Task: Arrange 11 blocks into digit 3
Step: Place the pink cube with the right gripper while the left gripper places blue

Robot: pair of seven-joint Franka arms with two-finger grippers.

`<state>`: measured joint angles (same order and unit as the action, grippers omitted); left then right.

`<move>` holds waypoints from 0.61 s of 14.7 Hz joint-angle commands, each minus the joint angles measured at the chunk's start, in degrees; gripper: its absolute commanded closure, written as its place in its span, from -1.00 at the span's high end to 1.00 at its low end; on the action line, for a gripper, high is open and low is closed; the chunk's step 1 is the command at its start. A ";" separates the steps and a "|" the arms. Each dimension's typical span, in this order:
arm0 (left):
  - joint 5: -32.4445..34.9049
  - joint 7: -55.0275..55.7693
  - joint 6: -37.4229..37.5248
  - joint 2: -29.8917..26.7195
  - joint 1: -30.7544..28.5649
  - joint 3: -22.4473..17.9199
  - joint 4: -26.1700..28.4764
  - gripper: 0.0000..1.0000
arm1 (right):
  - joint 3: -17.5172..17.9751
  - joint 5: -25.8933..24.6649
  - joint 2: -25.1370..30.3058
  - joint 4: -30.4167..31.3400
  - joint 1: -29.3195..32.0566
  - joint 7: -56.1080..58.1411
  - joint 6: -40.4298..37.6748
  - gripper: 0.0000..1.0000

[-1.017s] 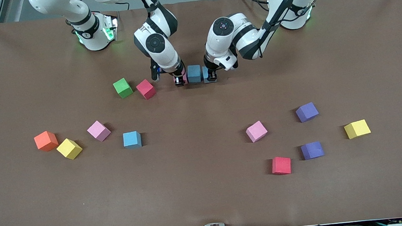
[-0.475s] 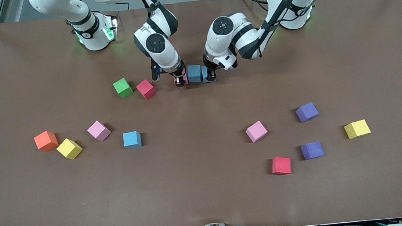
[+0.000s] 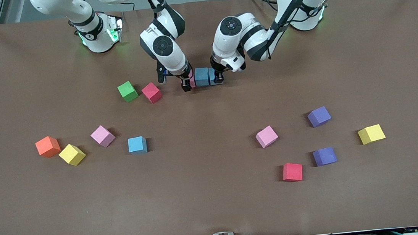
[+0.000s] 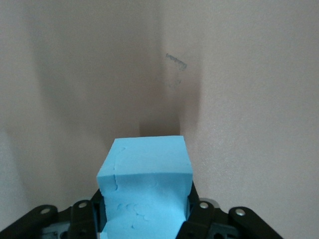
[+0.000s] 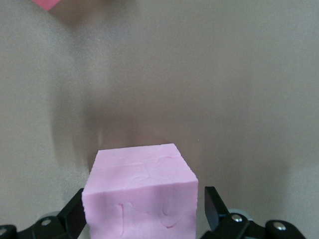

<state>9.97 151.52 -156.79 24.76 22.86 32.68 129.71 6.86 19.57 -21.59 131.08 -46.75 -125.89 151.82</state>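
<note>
Front view, reading across: my right gripper (image 3: pixel 187 84) has spread its fingers off the pink block (image 3: pixel 191 81), set on the surface against the middle blue block (image 3: pixel 201 76). My left gripper (image 3: pixel 218 79) grips another blue block (image 4: pixel 145 186), pressing it in to finish the first bar.

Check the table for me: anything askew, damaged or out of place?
Nothing looks damaged. One oddity: a green cube and an orange cube lie among the loose blocks toward the right arm's end, and there are two yellow blocks. The row between both grippers sits straight.
</note>
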 commanded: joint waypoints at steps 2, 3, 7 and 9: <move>0.14 1.15 -1.94 0.03 0.34 0.02 0.45 -0.39 | -0.44 0.73 0.32 -1.09 -0.89 -0.94 -0.30 1.00; 0.14 1.15 -2.03 0.37 0.34 0.02 0.36 -0.39 | -0.44 0.73 0.67 -1.17 -0.89 -1.02 -0.38 1.00; 0.31 1.15 -2.03 0.47 0.60 0.02 0.28 -0.39 | -1.06 0.47 2.43 -3.36 -0.54 -0.85 -5.12 1.00; 0.31 1.06 -2.03 0.55 0.69 -0.07 0.19 -0.39 | -2.98 0.38 3.91 -4.60 -0.45 -0.50 -8.28 1.00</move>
<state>9.97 151.52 -157.59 25.28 23.19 32.68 129.71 5.88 19.57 -20.45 126.92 -46.74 -125.96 146.92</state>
